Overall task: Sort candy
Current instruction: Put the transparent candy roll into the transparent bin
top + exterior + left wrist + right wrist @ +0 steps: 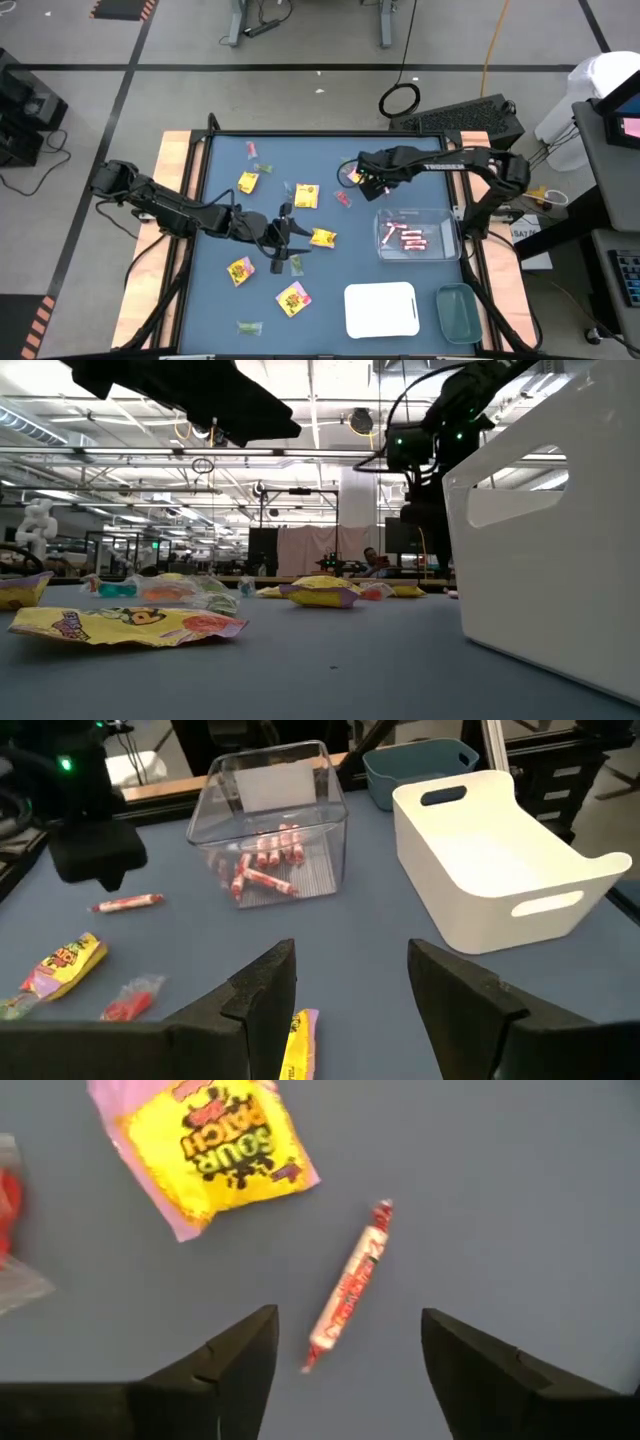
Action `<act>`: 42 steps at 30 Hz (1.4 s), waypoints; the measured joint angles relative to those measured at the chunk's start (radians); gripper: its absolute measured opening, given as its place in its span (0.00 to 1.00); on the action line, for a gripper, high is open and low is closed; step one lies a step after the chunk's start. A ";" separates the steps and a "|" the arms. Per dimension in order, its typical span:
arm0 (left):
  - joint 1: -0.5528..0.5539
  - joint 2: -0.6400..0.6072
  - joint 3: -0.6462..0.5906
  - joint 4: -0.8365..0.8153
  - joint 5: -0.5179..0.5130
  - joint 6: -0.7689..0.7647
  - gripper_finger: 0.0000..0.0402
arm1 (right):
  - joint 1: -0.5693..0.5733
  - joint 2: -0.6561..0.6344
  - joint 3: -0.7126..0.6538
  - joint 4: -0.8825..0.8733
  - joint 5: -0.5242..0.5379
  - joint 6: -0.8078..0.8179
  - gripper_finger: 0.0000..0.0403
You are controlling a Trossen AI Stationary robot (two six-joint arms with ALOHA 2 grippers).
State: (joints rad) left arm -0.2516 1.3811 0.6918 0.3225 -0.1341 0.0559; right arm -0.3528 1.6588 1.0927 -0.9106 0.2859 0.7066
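Right gripper [345, 1370] fingers released over pink-red stick [350, 1285]: rotate wrist across stick, descend. Left gripper [350, 990] released, 9 o'clock of yellow packet [323, 238].

yellow packet [296, 1042] mostly hidden behind left fingers [262, 988]

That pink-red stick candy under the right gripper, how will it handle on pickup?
The stick candy looks thin and round, so a nudge may roll it. Its twisted wrapper ends are probably floppy. The right gripper is open astride it; closing across the middle seems safest.
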 joint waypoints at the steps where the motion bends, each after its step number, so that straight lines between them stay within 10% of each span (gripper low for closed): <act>1: 0.000 0.000 0.000 -0.001 0.000 0.000 0.49 | 0.002 0.012 0.000 0.001 0.006 -0.009 0.58; 26: -0.020 0.000 0.000 -0.033 0.000 -0.076 0.49 | -0.009 0.065 -0.160 0.246 -0.017 -0.028 0.50; 42: -0.020 0.000 0.000 -0.033 0.000 -0.076 0.49 | -0.004 0.065 -0.173 0.260 -0.034 -0.076 0.04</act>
State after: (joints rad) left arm -0.2714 1.3811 0.6918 0.2897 -0.1345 -0.0196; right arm -0.3565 1.7233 0.9195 -0.6502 0.2523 0.6302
